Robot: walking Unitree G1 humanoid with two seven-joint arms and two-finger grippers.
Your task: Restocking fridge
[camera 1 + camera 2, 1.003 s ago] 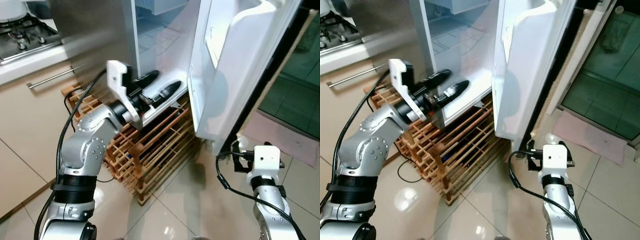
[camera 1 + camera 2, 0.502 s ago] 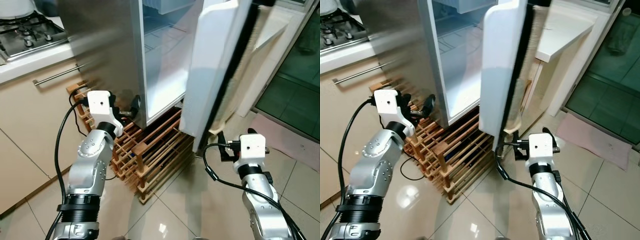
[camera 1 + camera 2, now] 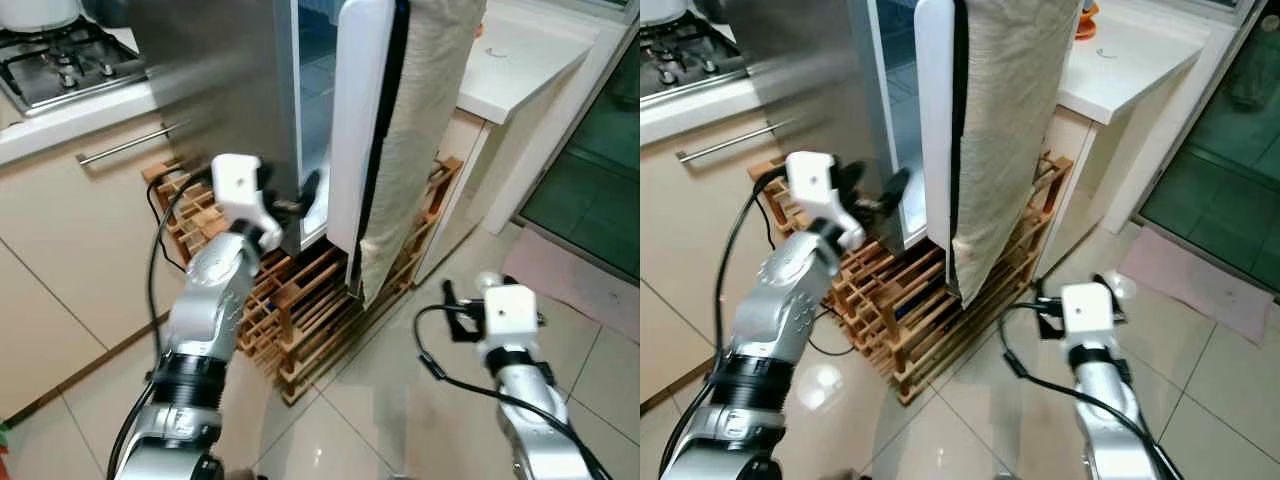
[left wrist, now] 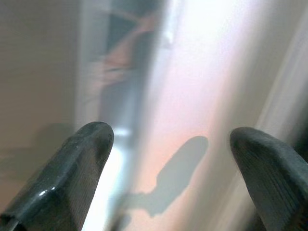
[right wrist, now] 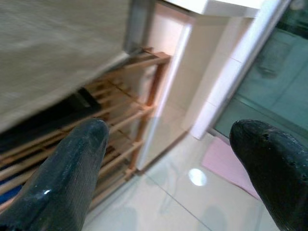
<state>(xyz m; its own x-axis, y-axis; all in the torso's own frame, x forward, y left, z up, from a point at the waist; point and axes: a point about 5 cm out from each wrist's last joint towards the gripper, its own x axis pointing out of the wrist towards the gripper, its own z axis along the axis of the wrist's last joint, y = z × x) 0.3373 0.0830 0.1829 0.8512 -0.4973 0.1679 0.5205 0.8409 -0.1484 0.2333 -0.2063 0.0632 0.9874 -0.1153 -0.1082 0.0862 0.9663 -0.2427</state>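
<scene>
Since a second ago the fridge door [image 3: 358, 130] has swung nearly closed, and we see it edge-on, its long axis upright, at twelve o'clock. Our left claw [image 3: 305, 192], fingers apart, sits at the fridge [image 3: 215, 100] cabinet's lower edge, around ten o'clock. One wooden rack [image 3: 310, 310] stands beneath. At four o'clock our right claw [image 5: 166, 168] hangs spread, low over the floor [image 3: 380, 420].
</scene>
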